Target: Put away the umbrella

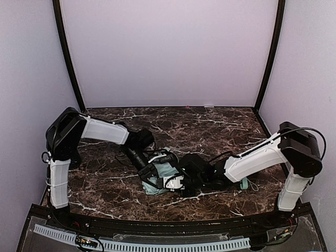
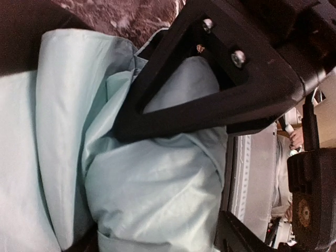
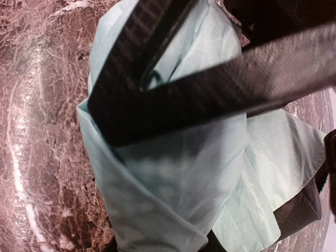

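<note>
The umbrella (image 1: 167,171) lies folded on the dark marble table (image 1: 210,126), a bundle of pale mint-green fabric between both arms. Its small mint handle (image 1: 244,184) with strap pokes out under the right arm. My left gripper (image 1: 153,172) stands open, its fingers spread around the bulging fabric (image 2: 157,173). My right gripper (image 1: 178,181) is shut on the bunched fabric (image 3: 173,184) from the other side. The black triangular finger (image 2: 210,105) of the right gripper crosses the left wrist view. A black finger bar (image 3: 220,89) of the left gripper crosses the right wrist view. The shaft and ribs are hidden.
Pale purple walls (image 1: 168,52) close in the table at the back and both sides, with black corner posts (image 1: 68,58). A white perforated rail (image 1: 157,244) runs along the near edge. Cables (image 1: 220,155) loop by the right arm.
</note>
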Controlling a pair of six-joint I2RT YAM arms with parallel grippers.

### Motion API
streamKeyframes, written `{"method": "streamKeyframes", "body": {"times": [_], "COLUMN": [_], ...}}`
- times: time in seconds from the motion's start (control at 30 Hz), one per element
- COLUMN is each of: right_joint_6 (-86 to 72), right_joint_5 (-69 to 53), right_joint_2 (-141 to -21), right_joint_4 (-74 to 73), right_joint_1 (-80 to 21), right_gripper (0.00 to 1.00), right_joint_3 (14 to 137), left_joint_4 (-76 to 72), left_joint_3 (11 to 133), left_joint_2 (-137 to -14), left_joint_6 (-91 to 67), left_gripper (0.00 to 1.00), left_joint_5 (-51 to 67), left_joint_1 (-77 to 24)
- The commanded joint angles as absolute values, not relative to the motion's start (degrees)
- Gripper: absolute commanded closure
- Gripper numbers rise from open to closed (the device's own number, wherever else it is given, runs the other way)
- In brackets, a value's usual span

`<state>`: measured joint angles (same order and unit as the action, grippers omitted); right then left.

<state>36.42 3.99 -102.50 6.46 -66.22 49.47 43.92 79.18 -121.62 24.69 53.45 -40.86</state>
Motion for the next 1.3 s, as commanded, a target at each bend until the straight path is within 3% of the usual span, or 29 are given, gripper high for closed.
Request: {"method": "streamKeyframes", "body": {"times": [0.0, 0.27, 0.4, 0.53, 0.6, 0.73, 0.83, 1.17, 1.27], "right_joint_6": [33.7, 25.8, 23.4, 21.9, 21.9, 21.5, 21.9, 27.2, 27.9], "right_joint_5": [2.8, -8.0, -16.0, -22.1, -25.5, -30.0, -31.2, -39.0, -40.4], "right_joint_2": [-100.2, -100.8, -104.7, -109.7, -111.3, -113.5, -115.2, -117.4, -117.6], "right_joint_4": [-0.4, -14.9, -22.4, -29.7, -32.0, -34.6, -36.8, -41.5, -41.3], "right_joint_1": [-66.4, -60.1, -56.1, -53.1, -51.7, -49.8, -49.4, -49.2, -48.9], "right_gripper": [0.96, 0.98, 0.99, 0.99, 0.99, 0.99, 1.0, 0.98, 0.96], "right_joint_3": [47.9, 52.3, 57.1, 62.3, 63.6, 65.6, 68.1, 71.9, 73.4], "left_joint_4": [23.4, 1.4, -10.7, -12.5, -9.7, -6.5, -5.1, -4.1, -0.1], "left_joint_3": [71.9, 54.5, 43.3, 37.9, 37.9, 39.6, 42.8, 49.3, 51.2], "left_joint_2": [-113.1, -91.3, -80.0, -74.7, -74.8, -79.7, -84.7, -97.6, -100.7], "left_joint_6": [16.9, 16.6, 20.4, 27.6, 33.1, 44.3, 46.8, 52.2, 51.8], "left_gripper": [0.3, 0.27, 0.35, 0.46, 0.46, 0.25, 0.18, 0.15, 0.19], "left_joint_5": [40.8, 25.5, 23.9, 29.1, 25.1, 12.9, 10.9, 3.1, 3.3], "left_joint_1": [-38.1, -36.7, -36.8, -38.0, -41.8, -51.3, -52.8, -55.5, -55.5]}}
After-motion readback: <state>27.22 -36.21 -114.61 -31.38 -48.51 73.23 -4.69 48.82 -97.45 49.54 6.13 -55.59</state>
